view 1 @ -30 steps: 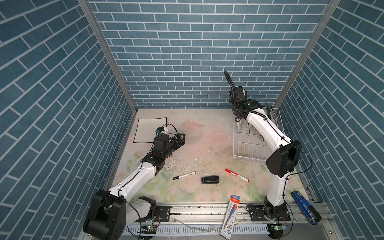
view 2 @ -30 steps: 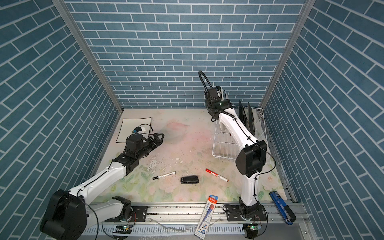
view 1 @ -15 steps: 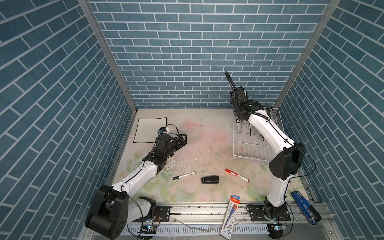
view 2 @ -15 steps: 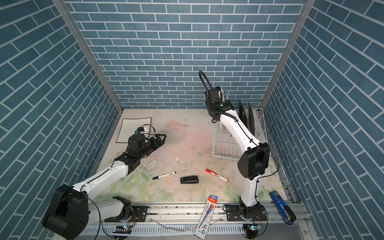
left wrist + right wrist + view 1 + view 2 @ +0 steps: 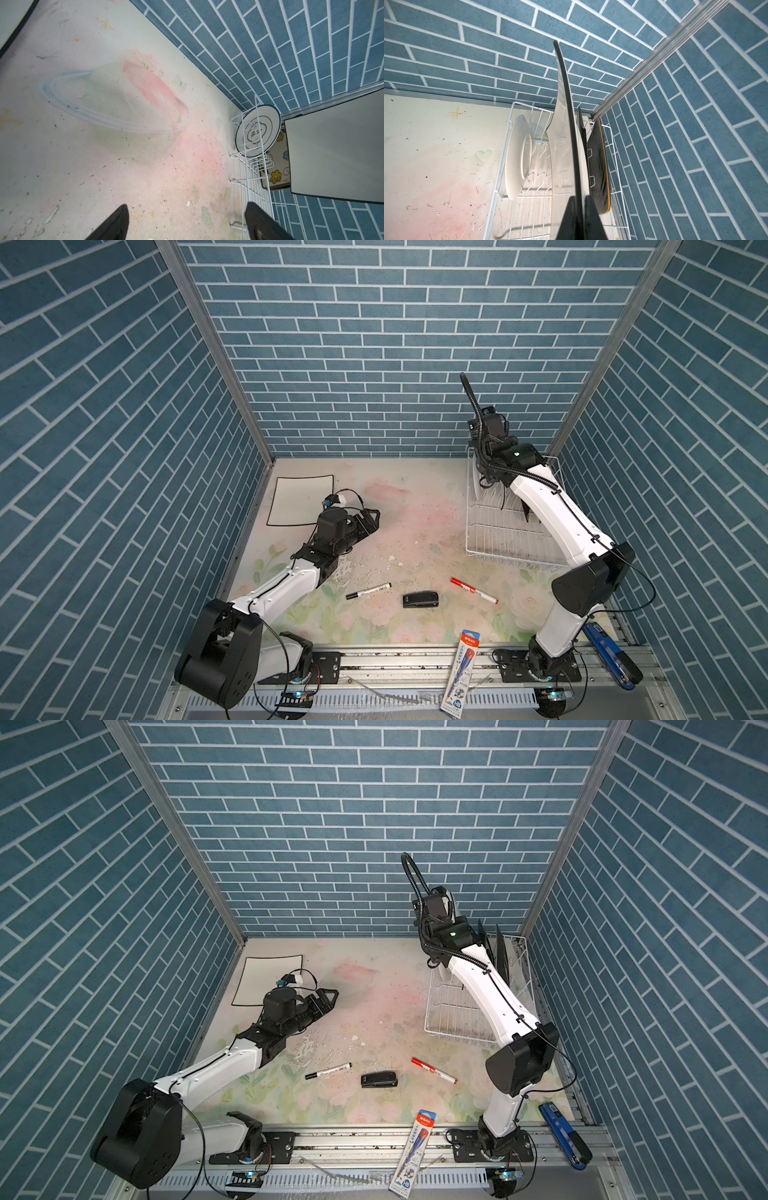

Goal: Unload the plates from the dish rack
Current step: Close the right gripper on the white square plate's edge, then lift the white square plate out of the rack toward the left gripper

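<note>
A: R gripper (image 5: 579, 209)? Jaws pinched tight on the rim of a square white plate (image 5: 566, 145) w/ thin black edge, plate edge-on and upright, lifted above the dish rack (image 5: 505, 531).

B: And what's round it?

A: In the R wrist view, a round white plate (image 5: 517, 158) stands in the tines on one side of it, clear gap between. Other side, two black plates (image 5: 598, 166) stand close, nearest one almost against the held plate. Tight there.

B: Rack's where?

A: In both top views, about 2 o'clock on the table, far R corner, back edge by the rear wall, R edge by the side wall. Little room at 12 and 3; open mat toward 9.

B: L gripper (image 5: 187, 220)?

A: Jaws wide apart, holding nothing, low over bare mat, pointing toward the rack. Lots of free floor between.

B: Anything unloaded?

A: One square white plate (image 5: 300, 501) flat at approx. 10 o'clock, L edge by the side wall, just beside the L arm's wrist.

B: Near edge?

A: Black marker (image 5: 368, 591), stapler (image 5: 420, 599), red marker (image 5: 473, 591) in a row at 6.
</note>
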Controlling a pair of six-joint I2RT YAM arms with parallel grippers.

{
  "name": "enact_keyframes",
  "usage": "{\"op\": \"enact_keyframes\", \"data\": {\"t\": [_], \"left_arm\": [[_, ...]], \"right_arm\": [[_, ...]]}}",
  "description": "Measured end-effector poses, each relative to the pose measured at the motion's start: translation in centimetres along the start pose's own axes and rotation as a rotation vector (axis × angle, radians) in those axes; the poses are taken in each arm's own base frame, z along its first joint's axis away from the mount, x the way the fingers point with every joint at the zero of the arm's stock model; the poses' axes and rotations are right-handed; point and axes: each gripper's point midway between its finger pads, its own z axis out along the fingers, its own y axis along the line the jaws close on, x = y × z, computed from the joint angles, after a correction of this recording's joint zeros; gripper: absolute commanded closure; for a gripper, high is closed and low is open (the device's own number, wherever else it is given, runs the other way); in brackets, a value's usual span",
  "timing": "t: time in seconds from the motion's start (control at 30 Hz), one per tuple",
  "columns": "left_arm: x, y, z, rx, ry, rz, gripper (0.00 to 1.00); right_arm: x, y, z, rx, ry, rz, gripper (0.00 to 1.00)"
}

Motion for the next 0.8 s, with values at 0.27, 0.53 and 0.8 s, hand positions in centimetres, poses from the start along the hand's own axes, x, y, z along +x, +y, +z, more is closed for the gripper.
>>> {"op": "enact_keyframes", "data": {"t": [0.27,0.53,0.8], "left_arm": [[-0.3,-0.9,0.0,0.019,-0.005,0.005,0.11],[-0.6,-1.1,-0.5,0.014,-0.019,0.009,0.11],[-0.7,-1.3,-0.7,0.017,-0.023,0.01,0.11]], "right_arm": [[0.1,-0.8,-1.3,-0.061,-0.005,0.044,1.0],[0.3,-0.1,-1.4,-0.133,0.01,0.088,1.0],[0.4,0.3,-1.6,-0.163,0.013,0.098,1.0]]}}
